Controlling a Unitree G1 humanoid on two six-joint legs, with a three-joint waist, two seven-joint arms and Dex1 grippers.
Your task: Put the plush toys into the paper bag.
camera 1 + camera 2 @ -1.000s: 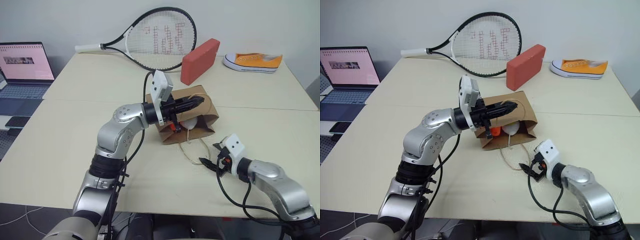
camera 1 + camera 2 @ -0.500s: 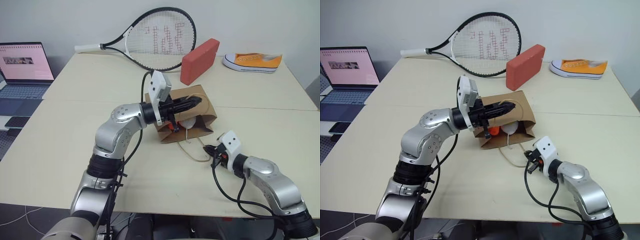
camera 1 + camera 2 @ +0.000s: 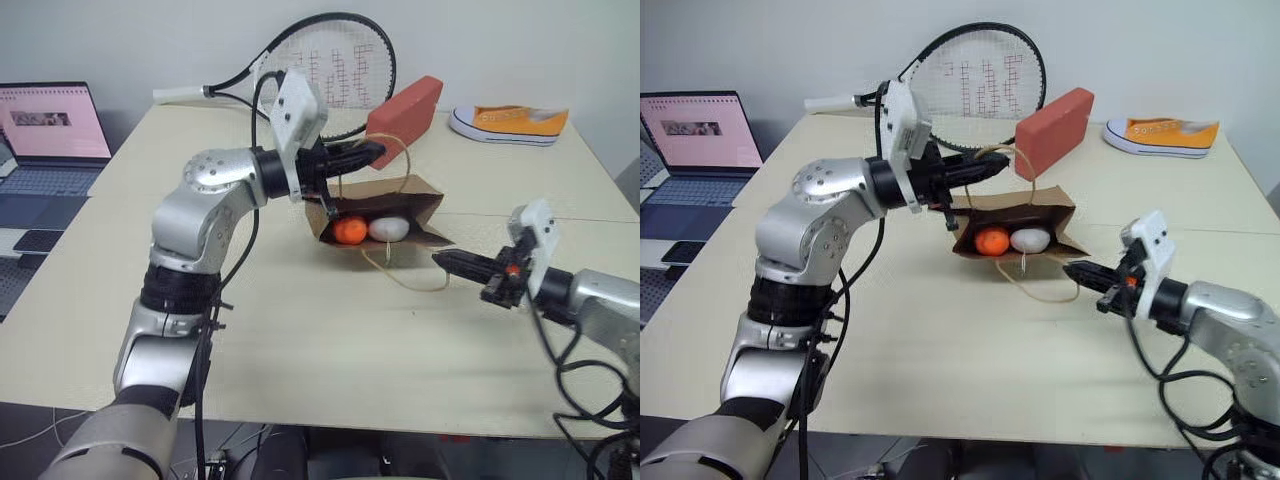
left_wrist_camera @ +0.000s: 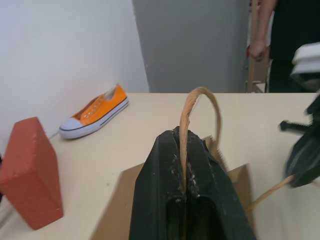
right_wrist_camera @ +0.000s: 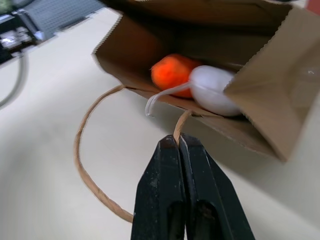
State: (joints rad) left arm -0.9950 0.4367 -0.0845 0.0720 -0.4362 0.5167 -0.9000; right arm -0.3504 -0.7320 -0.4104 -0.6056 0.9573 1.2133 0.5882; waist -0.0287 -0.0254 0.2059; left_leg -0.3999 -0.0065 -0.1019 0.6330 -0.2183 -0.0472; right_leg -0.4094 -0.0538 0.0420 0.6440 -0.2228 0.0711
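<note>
The brown paper bag (image 3: 392, 192) lies on its side on the table, its mouth facing me. Inside it rest two plush toys, a round orange one (image 3: 350, 231) and a white egg (image 3: 388, 229). My left gripper (image 3: 378, 148) is above the bag, shut on the upper loop handle (image 4: 200, 95), which it holds up. To the bag's right, my right gripper (image 3: 438, 258) is shut on the lower loop handle (image 5: 82, 150), which hangs slack.
A tennis racket (image 3: 325, 75), a red block (image 3: 403, 120) and an orange sneaker (image 3: 508, 122) lie behind the bag. A laptop (image 3: 55, 125) sits on the left. A person (image 4: 260, 45) stands beyond the table.
The right gripper shut on the lower handle and rose to the right. The left arm lifted the upper handle, so the bag's mouth spread and both toys show.
</note>
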